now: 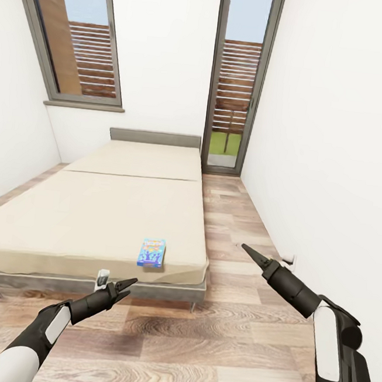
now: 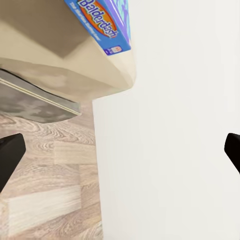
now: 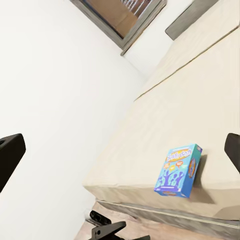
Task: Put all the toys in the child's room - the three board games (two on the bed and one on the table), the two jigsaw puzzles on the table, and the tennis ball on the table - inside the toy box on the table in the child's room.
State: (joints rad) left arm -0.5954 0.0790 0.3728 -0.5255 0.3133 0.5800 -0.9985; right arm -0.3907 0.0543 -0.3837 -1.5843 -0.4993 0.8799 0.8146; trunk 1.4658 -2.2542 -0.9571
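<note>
fingers: left gripper (image 1: 127, 284) had its two dark fingertips (image 1: 123, 290) spread a little with nothing between them; right gripper (image 1: 248, 250) tapered to one point in the head view, while its wrist view showed the tips wide apart and empty.
reach: left tips hung just before the foot of the bed (image 1: 81, 226), low, likely lining up on the game; right arm stood off over the wood floor (image 1: 210, 340), well apart from it.
game: blue balderdash board game (image 1: 151, 252) lay flat near the mattress's front right corner, probably within easy reach.
count: one game box, one bed, two windows (image 1: 75, 32), two grippers.
toy box, table: outside these views.
</note>
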